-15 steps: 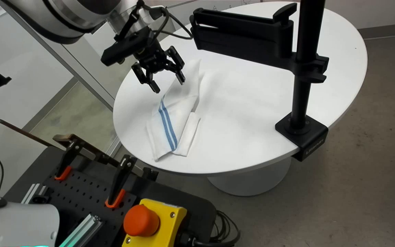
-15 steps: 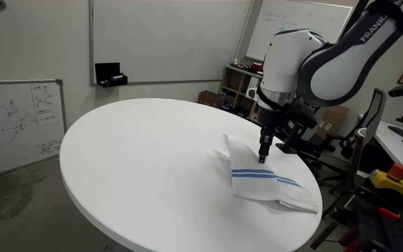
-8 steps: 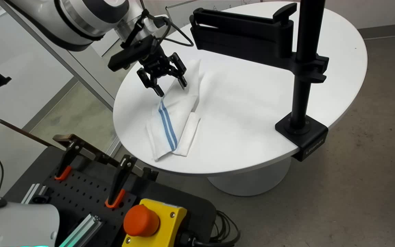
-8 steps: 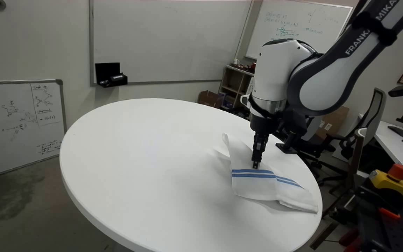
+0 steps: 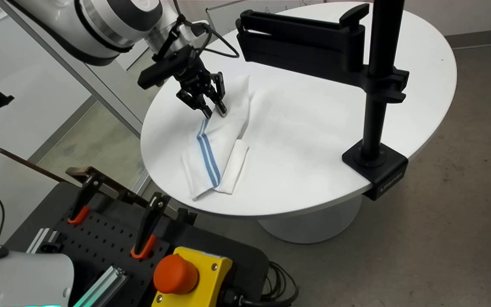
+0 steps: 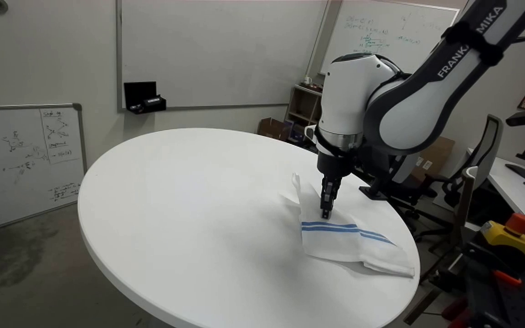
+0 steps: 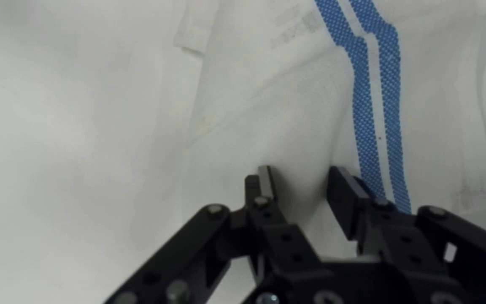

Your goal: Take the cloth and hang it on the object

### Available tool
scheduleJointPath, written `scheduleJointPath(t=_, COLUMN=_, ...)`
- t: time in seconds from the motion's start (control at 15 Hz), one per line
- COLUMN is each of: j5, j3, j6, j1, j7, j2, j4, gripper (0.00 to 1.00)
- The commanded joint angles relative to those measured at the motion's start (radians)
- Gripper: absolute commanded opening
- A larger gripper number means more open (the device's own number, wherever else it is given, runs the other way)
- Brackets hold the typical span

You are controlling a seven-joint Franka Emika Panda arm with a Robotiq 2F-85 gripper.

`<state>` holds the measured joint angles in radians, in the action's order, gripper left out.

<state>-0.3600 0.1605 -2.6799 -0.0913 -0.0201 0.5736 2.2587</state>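
Note:
The cloth point(image 5: 224, 132), white with two blue stripes, lies loosely folded on the table in both exterior views. My gripper point(image 7: 300, 171) points down onto it beside the stripes point(image 7: 378, 105). Its fingers point(image 7: 344, 190) are partly closed but still apart, and white fabric bulges slightly in the gap between the tips. The tips look to be touching the cloth; no firm pinch shows. The object, a black stand, has its wide bar point(image 5: 296, 42) and pole point(image 5: 375, 119) over the table in an exterior view. Behind my arm its base point(image 6: 372, 193) shows, the upper part largely hidden.
The round white table point(image 6: 189, 205) carries the stand's clamp base point(image 5: 375, 164) at its edge. A dark cart with clamps point(image 5: 147, 221) and a yellow box with a red button point(image 5: 198, 277) stands beside the table. A chair point(image 6: 486, 146) is behind.
My gripper has come down onto the cloth, and its fingers have drawn closer together. Fabric near the tips has shifted slightly; the stand has not moved.

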Motion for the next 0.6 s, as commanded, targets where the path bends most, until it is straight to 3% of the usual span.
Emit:
scheduleJointPath(t=0.0, j5=-0.018, j3=0.025, j6=-0.012, j1=-0.012, j7=-0.023, j2=0.022, j4=0.002, gripper=0.09)
scheduleJointPath(t=0.07, j5=-0.017, j3=0.028, j6=-0.011, j1=-0.010, j7=-0.022, j2=0.024, j4=0.005, gripper=0.01)
scheduleJointPath(t=0.13, j5=-0.014, j3=0.029, j6=-0.012, j1=-0.008, j7=-0.020, j2=0.023, j4=0.008, gripper=0.00)
scheduleJointPath(t=0.53, j5=0.061, j3=-0.030, j6=0.007, j1=0.057, j7=0.042, j2=-0.091, j4=0.042, gripper=0.00)
